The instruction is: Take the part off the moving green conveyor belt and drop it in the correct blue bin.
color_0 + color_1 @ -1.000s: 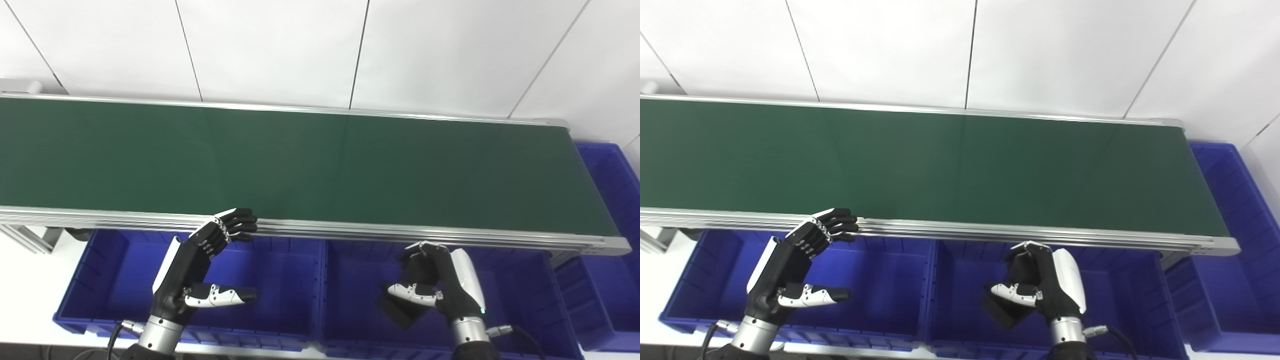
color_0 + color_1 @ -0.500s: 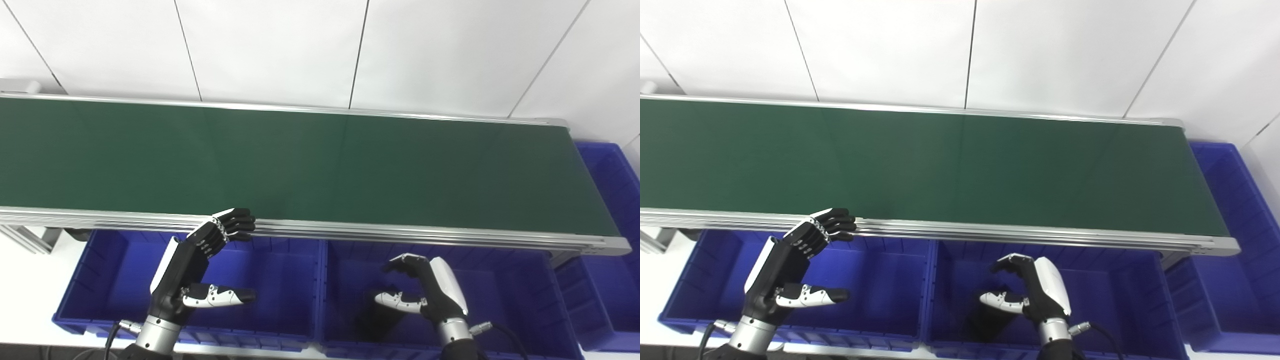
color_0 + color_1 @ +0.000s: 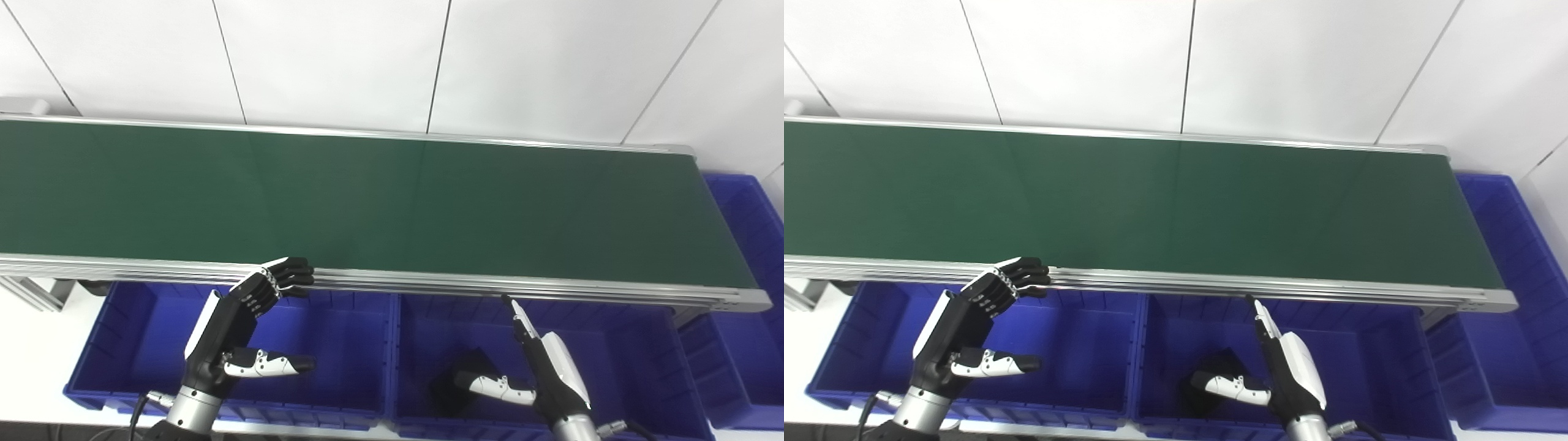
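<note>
The black part [image 3: 456, 387] lies in the middle blue bin [image 3: 618, 343]; both the right hand [image 3: 539, 373] and the left hand [image 3: 245, 331] are open, holding nothing. Next, wait for another part.

A long green conveyor belt [image 3: 380, 202] runs from the left edge to the far right, framed by silver rails, and its green surface carries nothing. Below its near rail stand two blue bins side by side, the left bin [image 3: 122, 343] and the middle bin [image 3: 618, 349], and a third blue bin [image 3: 744, 220] sits past the belt's right end. On the floor of the middle bin, toward its near left part, lies a dark part [image 3: 456, 386], blurred and too dim to tell its shape; the bins seem to rest on a white surface [image 3: 30, 361].
</note>
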